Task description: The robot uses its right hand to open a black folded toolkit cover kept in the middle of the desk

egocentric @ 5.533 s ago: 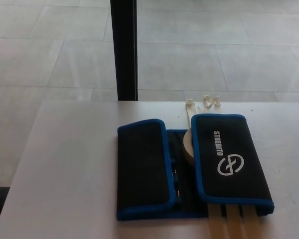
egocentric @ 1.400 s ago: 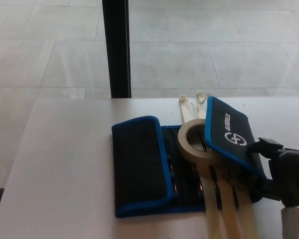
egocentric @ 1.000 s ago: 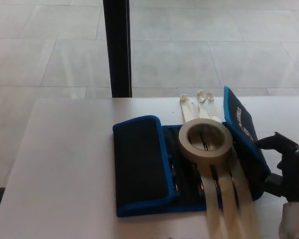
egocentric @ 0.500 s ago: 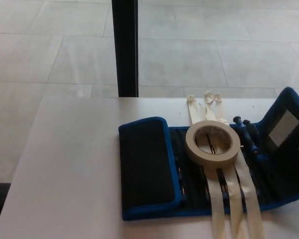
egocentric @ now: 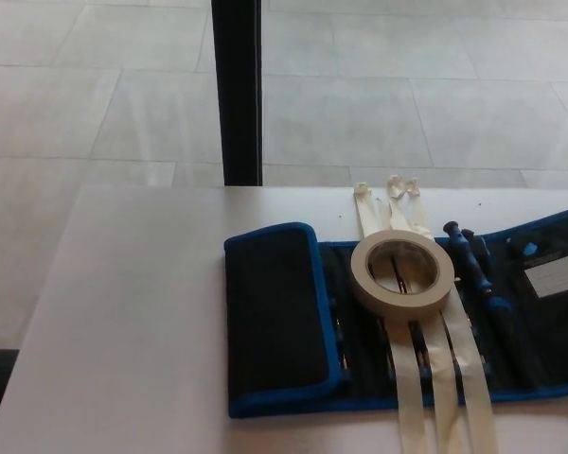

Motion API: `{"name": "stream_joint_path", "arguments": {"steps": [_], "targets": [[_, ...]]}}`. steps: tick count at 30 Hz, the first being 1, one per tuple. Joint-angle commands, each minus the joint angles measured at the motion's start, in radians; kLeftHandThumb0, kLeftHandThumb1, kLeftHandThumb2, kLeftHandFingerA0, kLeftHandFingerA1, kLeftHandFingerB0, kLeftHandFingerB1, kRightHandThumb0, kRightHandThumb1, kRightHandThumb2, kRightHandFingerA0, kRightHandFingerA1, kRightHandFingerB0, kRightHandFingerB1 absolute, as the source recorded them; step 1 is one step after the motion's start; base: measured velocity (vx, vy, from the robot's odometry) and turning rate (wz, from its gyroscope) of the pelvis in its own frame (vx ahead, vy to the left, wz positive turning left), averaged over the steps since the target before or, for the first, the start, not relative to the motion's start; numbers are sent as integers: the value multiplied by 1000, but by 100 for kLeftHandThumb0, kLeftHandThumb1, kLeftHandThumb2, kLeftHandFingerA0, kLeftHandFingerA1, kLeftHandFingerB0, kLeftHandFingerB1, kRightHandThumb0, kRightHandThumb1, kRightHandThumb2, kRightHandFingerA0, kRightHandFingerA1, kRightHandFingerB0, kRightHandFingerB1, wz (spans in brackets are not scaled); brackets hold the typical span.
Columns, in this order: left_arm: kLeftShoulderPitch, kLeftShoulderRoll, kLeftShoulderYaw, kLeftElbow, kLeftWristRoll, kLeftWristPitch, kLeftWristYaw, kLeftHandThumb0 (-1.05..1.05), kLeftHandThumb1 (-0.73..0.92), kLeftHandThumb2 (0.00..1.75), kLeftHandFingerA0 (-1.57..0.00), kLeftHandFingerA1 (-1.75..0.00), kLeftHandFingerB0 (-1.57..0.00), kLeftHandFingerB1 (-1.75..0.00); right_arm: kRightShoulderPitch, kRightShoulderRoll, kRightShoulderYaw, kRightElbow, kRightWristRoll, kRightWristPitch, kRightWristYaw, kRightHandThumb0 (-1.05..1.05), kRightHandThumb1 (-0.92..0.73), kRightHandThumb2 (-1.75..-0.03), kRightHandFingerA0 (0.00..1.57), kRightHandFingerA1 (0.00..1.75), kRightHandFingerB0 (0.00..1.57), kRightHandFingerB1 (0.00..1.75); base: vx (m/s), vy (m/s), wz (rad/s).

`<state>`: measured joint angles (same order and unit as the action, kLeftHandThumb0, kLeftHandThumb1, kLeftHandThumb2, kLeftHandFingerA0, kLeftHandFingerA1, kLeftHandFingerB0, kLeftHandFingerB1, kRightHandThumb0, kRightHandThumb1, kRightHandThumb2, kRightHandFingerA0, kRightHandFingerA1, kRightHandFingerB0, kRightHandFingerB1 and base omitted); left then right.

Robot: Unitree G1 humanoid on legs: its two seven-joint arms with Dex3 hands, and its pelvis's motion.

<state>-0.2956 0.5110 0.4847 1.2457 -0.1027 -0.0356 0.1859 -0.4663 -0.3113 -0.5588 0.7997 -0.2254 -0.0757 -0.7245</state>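
One black fabric toolkit cover with blue piping (egocentric: pixel 275 317), mid-desk on the white rectangular desk top (egocentric: pixel 133 312), running off the right picture edge. Right flap (egocentric: pixel 549 293) laid flat and open, one pale rectangular label (egocentric: pixel 557 276) showing on its inner face. Left flap (egocentric: pixel 276 312) folded over the middle section, not yet opened. One roll of cream masking tape (egocentric: pixel 402 272) lying flat on the open middle section, hole up, just right of the folded left flap. Three cream flat strips (egocentric: pixel 435 378) running lengthwise across the cover, passing under the roll, far ends poking past the cover's far edge, near ends past its near edge and off the bottom of the picture. One blue-handled tool (egocentric: pixel 471 265) in the pockets right of the roll; maybe a second beside it, too dark to count. More dark tools between left flap and roll, number unreadable. One black vertical post (egocentric: pixel 237 90) beyond the desk's far edge, grey tiled floor (egocentric: pixel 407 85) behind. Neither robot hand in view, so finger state unknown for both.
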Motion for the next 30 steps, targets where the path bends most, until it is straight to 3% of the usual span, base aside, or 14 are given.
{"name": "stream_joint_path", "arguments": {"steps": [1,6,8,9,10,12,14,18,20,21,23,24,28,30], "targets": [[36,29,37,3,-53,12,12,-105,42,140,-47,-120,-42,-118,-90,-251,-490,83,564,248,171,-78,-68,-107,0,55,0,32,0,0,0],[35,30,34,10,-47,7,8,-105,36,135,-27,-147,-41,-154,-38,-426,-522,133,509,331,250,-78,-85,-69,42,157,3,7,0,0,0],[32,34,26,12,-38,18,9,-105,40,134,-23,-149,-30,-150,-19,-468,-534,159,503,344,283,-86,-74,-115,73,126,0,30,0,0,0],[32,33,30,11,-43,17,7,-104,36,134,-20,-146,-30,-151,-15,-477,-540,171,503,340,299,-91,-76,-115,39,103,0,29,0,0,0],[34,33,35,8,-48,13,4,-105,37,134,-24,-149,-32,-151,0,-496,-552,191,506,333,320,-87,-72,-115,86,134,0,30,0,0,0],[37,35,24,5,-36,15,8,-105,39,132,-30,-149,-33,-147,44,-544,-548,259,471,343,326,-84,-84,-76,69,175,0,16,0,0,0],[39,34,30,7,-42,15,2,-104,39,131,-25,-147,-31,-149,68,-561,-554,300,459,343,302,-95,-68,-110,110,148,1,33,0,0,0],[42,30,26,2,-37,16,13,-103,42,138,-50,-120,-36,-110,146,-539,-573,333,475,301,372,-86,-85,-70,66,174,0,5,0,0,0],[42,29,30,0,-40,18,13,-99,33,136,-25,-111,-1,-94,161,-506,-592,335,496,295,367,-97,-79,-121,49,116,0,32,0,0,0],[40,30,31,4,-40,20,16,-104,39,132,-32,-153,-27,-143,155,-466,-629,348,534,270,343,-96,-68,-101,33,105,0,23,0,0,0],[41,25,38,2,-47,10,3,-104,41,136,-52,-122,-37,-111,159,-461,-635,370,542,271,353,-87,-92,-67,0,120,0,2,0,0,-3],[40,24,37,4,-45,10,6,-105,43,138,-51,-121,-40,-114,156,-448,-642,376,549,268,342,-89,-84,-124,74,129,0,35,0,0,0],[36,17,32,10,-39,15,13,-105,44,140,-47,-118,-34,-109,126,-381,-734,388,632,220,232,-88,-76,-117,65,123,0,33,0,0,0],[38,13,26,11,-33,11,16,-103,39,134,-25,-151,-26,-144,129,-353,-747,399,643,201,224,-79,-92,-65,50,175,0,51,0,0,0]]}}
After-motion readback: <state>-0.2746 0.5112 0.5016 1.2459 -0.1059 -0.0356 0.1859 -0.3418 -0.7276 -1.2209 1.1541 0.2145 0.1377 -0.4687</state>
